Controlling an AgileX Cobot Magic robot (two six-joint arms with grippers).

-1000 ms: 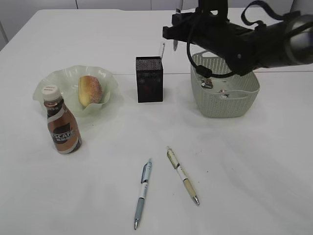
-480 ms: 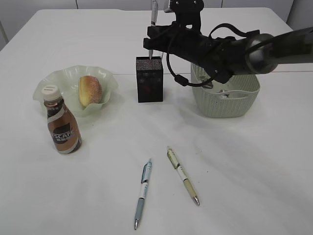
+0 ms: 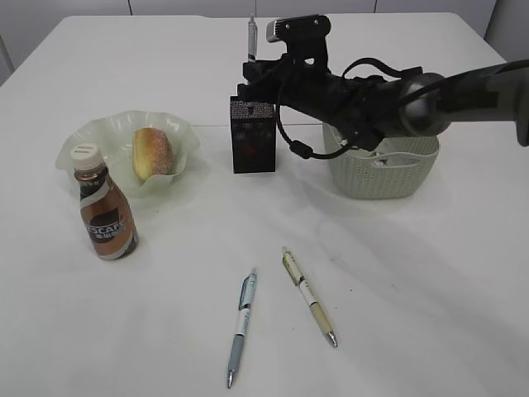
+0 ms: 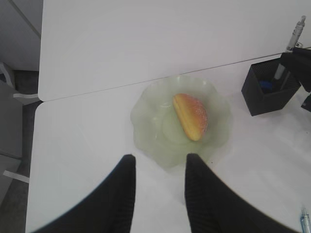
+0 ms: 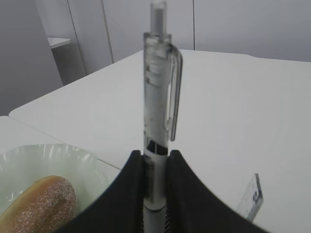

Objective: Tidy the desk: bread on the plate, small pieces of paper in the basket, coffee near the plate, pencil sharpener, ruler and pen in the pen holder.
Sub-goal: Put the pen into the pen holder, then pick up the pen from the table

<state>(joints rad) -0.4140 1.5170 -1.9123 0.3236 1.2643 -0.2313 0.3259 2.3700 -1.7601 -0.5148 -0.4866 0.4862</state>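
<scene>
My right gripper (image 3: 254,73) (image 5: 154,156) is shut on a clear grey pen (image 5: 158,97) and holds it upright. The pen's (image 3: 252,35) lower end reaches into the black mesh pen holder (image 3: 252,136) (image 4: 269,92). A clear ruler (image 5: 251,196) stands in the holder too. Two more pens (image 3: 241,324) (image 3: 308,296) lie on the table in front. The bread (image 3: 152,153) (image 4: 191,115) rests on the pale green plate (image 3: 78,139) (image 4: 146,126), with the coffee bottle (image 3: 105,213) beside it. My left gripper (image 4: 158,162) hangs open and empty near the plate. The pencil sharpener and paper pieces are hidden.
The grey-green basket (image 3: 388,169) stands right of the pen holder, and my right arm (image 3: 388,95) stretches across its top. The table's far edge and a seam between two tabletops (image 4: 97,91) run behind the plate.
My right arm has swung left from above the basket to above the pen holder, carrying the pen. The pen has come down into the holder. The left gripper has stayed put.
</scene>
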